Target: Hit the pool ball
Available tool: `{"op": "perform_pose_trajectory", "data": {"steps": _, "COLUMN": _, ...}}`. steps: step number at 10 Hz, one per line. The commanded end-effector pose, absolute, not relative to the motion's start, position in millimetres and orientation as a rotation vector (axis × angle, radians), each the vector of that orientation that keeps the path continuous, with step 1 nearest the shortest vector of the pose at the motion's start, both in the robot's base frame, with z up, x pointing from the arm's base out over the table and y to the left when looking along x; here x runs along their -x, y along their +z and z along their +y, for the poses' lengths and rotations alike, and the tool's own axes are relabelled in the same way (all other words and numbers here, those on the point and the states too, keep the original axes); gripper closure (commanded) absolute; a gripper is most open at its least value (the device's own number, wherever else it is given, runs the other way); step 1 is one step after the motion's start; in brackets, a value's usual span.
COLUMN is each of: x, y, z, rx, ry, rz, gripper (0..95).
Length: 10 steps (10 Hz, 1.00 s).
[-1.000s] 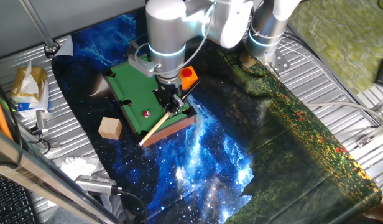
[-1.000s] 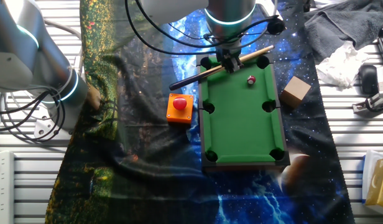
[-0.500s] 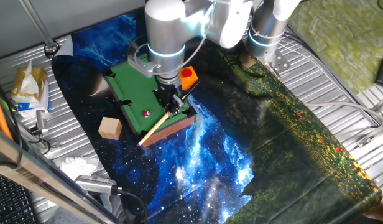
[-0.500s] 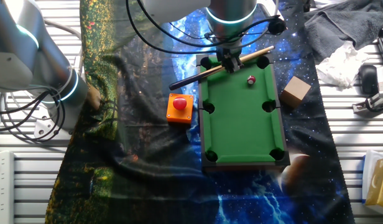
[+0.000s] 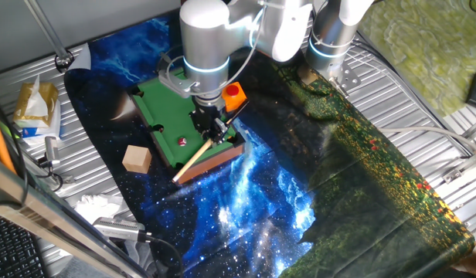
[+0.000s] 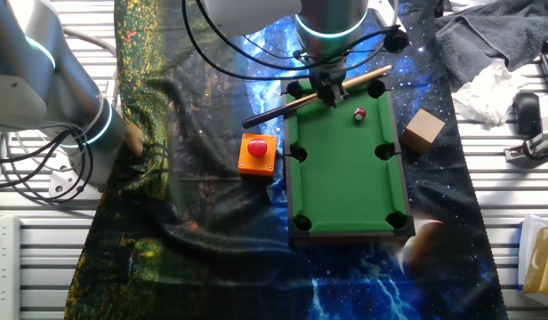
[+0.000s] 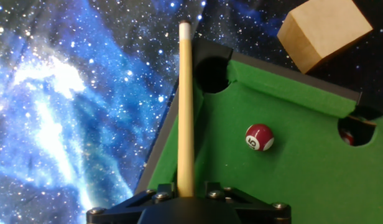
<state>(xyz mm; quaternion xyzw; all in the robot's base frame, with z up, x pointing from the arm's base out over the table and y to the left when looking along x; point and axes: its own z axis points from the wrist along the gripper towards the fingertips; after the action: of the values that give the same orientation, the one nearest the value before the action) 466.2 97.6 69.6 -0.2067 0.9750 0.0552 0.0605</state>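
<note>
Gripper [image 6: 328, 92]: closed on the cue [image 7: 185, 106].
Cue: held along the table's [image 6: 345, 169] end rail.
Ball [image 7: 259, 137]: apart from the cue, on green felt.

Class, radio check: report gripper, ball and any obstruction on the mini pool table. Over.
Gripper shut on cue stick. Pool ball on the green felt, right of the cue, untouched. Nothing between them; wooden cube sits off the table.

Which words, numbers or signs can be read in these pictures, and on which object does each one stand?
"5": in the white spot on the red pool ball lying on the green felt of the miniature pool table, read in the hand view.
Yellow packet at the table edge: its print is too small and blurred to read.
The orange button block, the wooden cube and the cue stick show no text.
</note>
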Motion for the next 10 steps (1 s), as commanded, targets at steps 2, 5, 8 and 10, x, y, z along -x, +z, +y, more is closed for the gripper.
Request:
{"op": "perform_pose_trajectory", "data": {"steps": 2, "x": -465.6, "y": 70.9, "z": 98.4, "rx": 0.629, "ry": 0.172, "rz": 2.946, "gripper": 38.0}}
{"op": "perform_pose_trajectory", "data": {"steps": 5, "x": -465.5, "y": 71.3, "z": 98.3, "rx": 0.638, "ry": 0.176, "rz": 2.944, "gripper": 38.0}}
{"op": "perform_pose_trajectory", "data": {"steps": 8, "x": -465.2, "y": 75.0, "z": 95.5, "rx": 0.658, "ry": 0.176, "rz": 2.938, "gripper": 38.0}}
{"op": "perform_pose_trajectory", "data": {"steps": 10, "x": -464.2, "y": 80.1, "z": 89.7, "rx": 0.677, "ry": 0.176, "rz": 2.933, "gripper": 38.0}}
